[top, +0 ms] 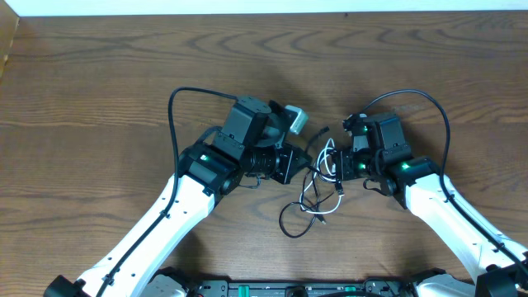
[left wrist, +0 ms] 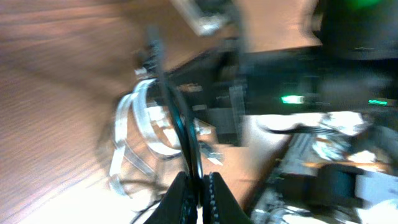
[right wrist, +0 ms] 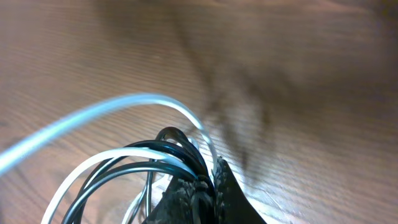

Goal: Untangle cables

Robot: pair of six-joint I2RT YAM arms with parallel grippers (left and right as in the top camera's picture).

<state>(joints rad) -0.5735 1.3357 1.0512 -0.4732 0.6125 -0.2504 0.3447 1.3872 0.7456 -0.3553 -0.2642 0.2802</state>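
Cables [top: 320, 191] — bunching between both grippers, loops trailing on table [top: 99, 82] | left gripper [left wrist: 198, 198] pinching black cable [left wrist: 179, 121] shut | right gripper [right wrist: 200, 193] clamping cables' loops | handling light, limp, slippery — pinching one strand apiece seeming wisest

Overhead straight down on table [top: 99, 74]; both wrist views close on shared cables [right wrist: 134, 98].

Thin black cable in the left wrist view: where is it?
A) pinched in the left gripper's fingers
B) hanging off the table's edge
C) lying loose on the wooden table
A: the thin black cable runs down into the shut fingertips of the left gripper.
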